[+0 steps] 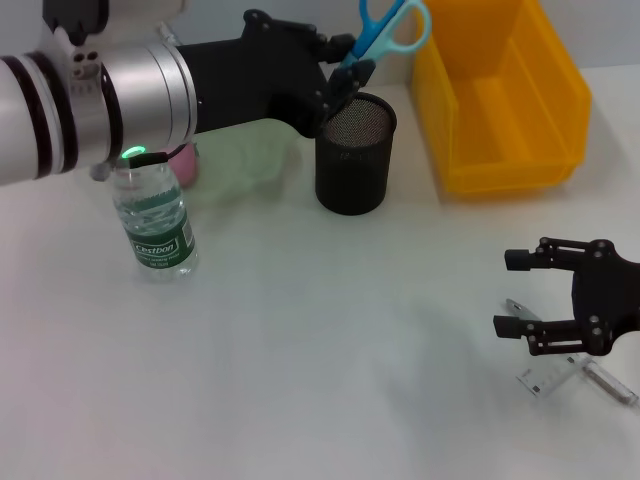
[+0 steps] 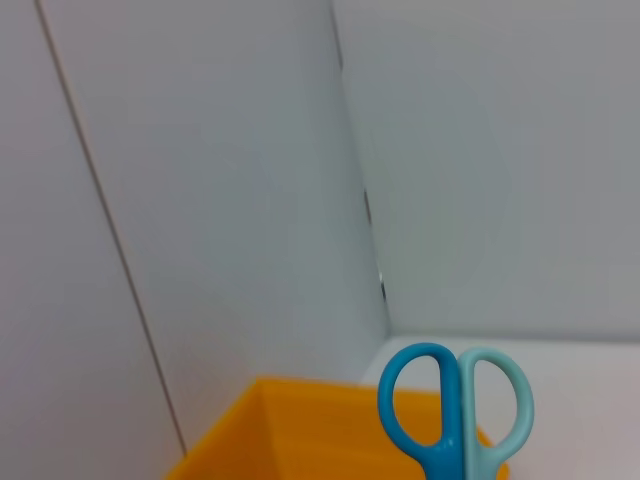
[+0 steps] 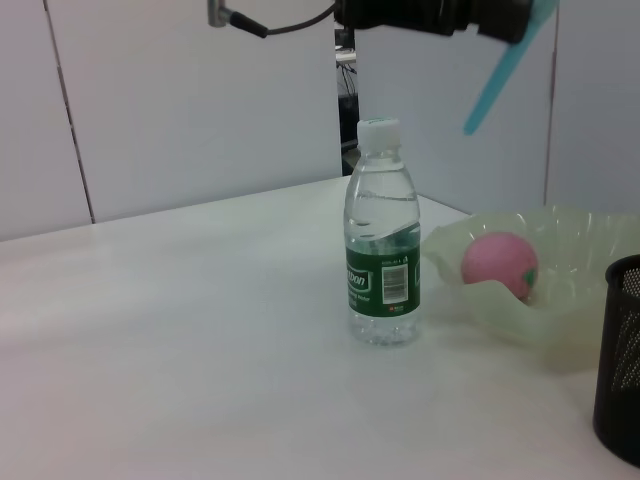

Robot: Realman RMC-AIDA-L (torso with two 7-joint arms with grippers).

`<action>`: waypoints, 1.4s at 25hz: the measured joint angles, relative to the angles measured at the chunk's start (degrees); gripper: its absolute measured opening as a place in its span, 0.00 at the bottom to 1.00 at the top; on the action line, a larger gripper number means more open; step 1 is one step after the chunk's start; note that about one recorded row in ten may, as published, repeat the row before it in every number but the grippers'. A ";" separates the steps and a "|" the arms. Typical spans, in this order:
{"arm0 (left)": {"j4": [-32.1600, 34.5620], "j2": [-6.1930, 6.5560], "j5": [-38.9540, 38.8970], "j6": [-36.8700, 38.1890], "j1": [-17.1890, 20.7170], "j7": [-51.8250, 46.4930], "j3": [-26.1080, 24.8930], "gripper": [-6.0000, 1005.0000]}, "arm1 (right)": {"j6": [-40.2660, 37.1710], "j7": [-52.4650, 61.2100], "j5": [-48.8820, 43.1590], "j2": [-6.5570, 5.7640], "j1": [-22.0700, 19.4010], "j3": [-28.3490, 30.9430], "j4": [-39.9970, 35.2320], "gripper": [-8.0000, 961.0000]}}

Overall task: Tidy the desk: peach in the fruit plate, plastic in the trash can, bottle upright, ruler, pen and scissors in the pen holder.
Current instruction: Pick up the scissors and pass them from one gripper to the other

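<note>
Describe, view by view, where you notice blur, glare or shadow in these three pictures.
Head view: the near left arm is large and soft-edged, and soft shadows lie under the pen holder. Left wrist view: even light, scissors cut by the frame. Right wrist view: the bottle is sharp, the scissor blade above is smeared.

White surface, pale panelled walls behind.
The surface (image 1: 300,330) is plain white and matte, evenly lit with soft shadows. Walls (image 2: 220,180) are light grey-white panels with thin dark vertical seams, meeting at a corner (image 2: 360,200); a dark gap (image 3: 347,90) shows between two panels.
</note>
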 joint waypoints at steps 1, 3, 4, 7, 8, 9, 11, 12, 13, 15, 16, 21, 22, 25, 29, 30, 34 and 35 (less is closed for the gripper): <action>-3.05 -0.04 -5.77 -1.81 -0.01 6.69 -0.01 0.23 | 0.10 0.04 -0.01 0.00 0.08 -0.02 0.05 0.85; -4.91 -0.06 -9.70 -2.57 -0.12 10.79 0.00 0.23 | 0.22 0.09 -0.02 0.01 0.21 -0.07 0.09 0.85; -6.72 -0.10 -13.43 -3.09 -0.26 15.12 0.01 0.23 | 0.26 0.11 -0.03 0.04 0.28 -0.09 0.09 0.85; -10.82 -0.16 -22.22 -3.61 -0.53 24.54 0.01 0.23 | 0.55 0.14 -0.04 0.21 0.43 0.08 0.14 0.85; -11.93 -0.17 -24.79 -3.64 -0.64 27.05 0.00 0.23 | 0.76 0.13 -0.05 0.27 0.46 0.18 0.24 0.85; -13.84 -0.16 -28.75 -3.60 -0.90 30.88 0.00 0.23 | 0.97 0.13 -0.04 0.31 0.48 0.26 0.41 0.85; -18.75 -0.07 -37.82 -3.30 -1.90 39.03 -0.02 0.23 | 1.35 0.02 0.02 0.33 0.49 0.34 0.93 0.85; -19.82 -0.06 -39.67 -3.21 -2.14 40.70 -0.01 0.23 | 1.53 -0.07 0.12 0.33 0.50 0.35 1.27 0.85; -23.00 -0.07 -44.42 -3.06 -3.07 44.78 -0.04 0.23 | 1.74 -0.08 0.16 0.35 0.52 0.36 1.49 0.85; -27.65 -0.11 -50.12 -2.42 -4.65 49.94 -0.08 0.23 | 2.28 -0.16 0.25 0.40 0.60 0.37 1.91 0.85; -29.50 -0.11 -52.24 -1.91 -5.40 51.78 -0.10 0.23 | 2.68 -0.19 0.28 0.45 0.64 0.37 2.10 0.85; -37.61 -0.14 -59.63 1.39 -8.71 59.00 -0.55 0.23 | 4.01 -0.50 0.98 0.95 0.58 0.47 2.39 0.85; -38.29 -0.22 -59.95 1.62 -9.02 59.66 -0.78 0.23 | 4.06 -0.63 1.36 0.96 0.50 0.48 2.40 0.85; -39.55 -0.38 -61.08 1.91 -9.57 61.26 -1.07 0.23 | 4.06 -1.13 3.10 0.97 0.25 0.49 2.49 0.85; -44.15 -0.44 -66.37 5.02 -10.79 66.03 -1.30 0.23 | 4.05 -1.62 4.43 1.08 0.17 0.49 2.94 0.85; -44.51 -0.43 -66.80 5.46 -10.83 66.30 -1.38 0.23 | 4.08 -2.08 5.18 1.10 0.17 0.56 3.39 0.85; -46.55 -0.35 -69.52 7.94 -10.93 68.86 -1.67 0.23 | 4.12 -4.87 8.66 1.02 0.17 2.08 6.05 0.85; -46.69 -0.34 -69.66 8.07 -10.93 69.09 -1.67 0.23 | 4.07 -5.22 9.13 1.00 0.17 2.63 6.45 0.85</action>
